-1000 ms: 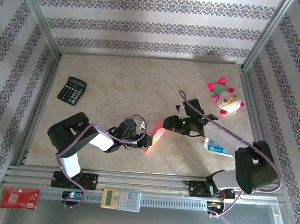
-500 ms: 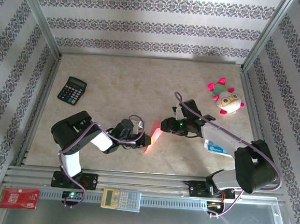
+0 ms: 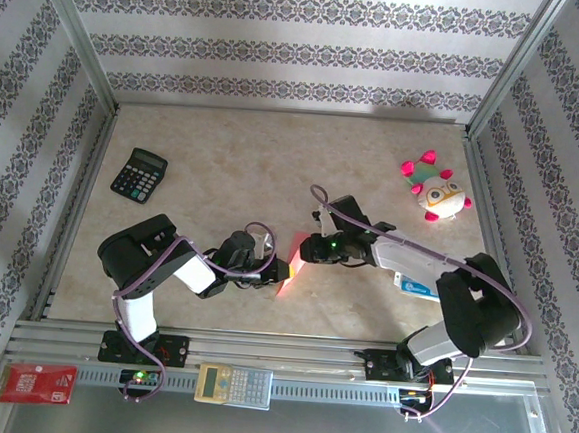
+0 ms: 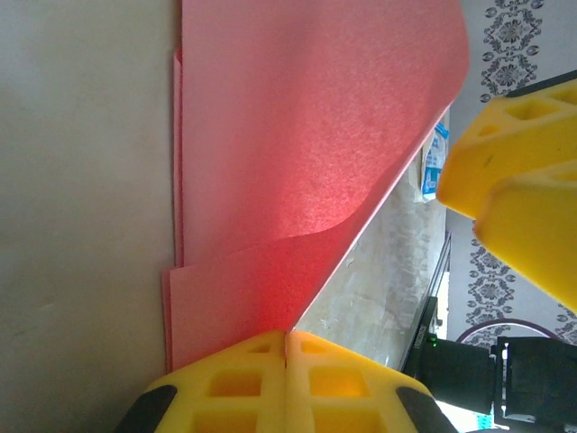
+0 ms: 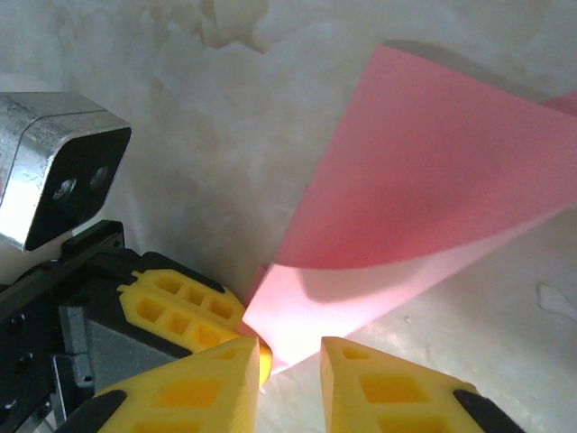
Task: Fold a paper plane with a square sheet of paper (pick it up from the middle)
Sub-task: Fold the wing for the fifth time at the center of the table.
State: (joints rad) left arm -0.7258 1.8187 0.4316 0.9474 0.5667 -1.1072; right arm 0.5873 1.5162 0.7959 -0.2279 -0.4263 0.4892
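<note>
**Pink sheet caught btwn both arms, mid-table**

L gripper (image 4: 287,341) clamped tight on folded salmon-pink paper sheet (image 4: 297,135), whose top layer curls up off the table (image 3: 234,162). R gripper (image 5: 290,361) close by, jaws narrow w/ a gap, paper corner right at it. Calculator (image 3: 138,175) & plush toy (image 3: 435,193) well apart.

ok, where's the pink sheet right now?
In the top view the pink sheet sits near table centre, pinched by the left end effector, with the right end effector at its far end.

black calculator (image 3: 138,175) far-left | plush toy (image 3: 434,193) far-right | red card (image 3: 36,382) near-left rail | grey calculator (image 3: 234,384) near rail
</note>
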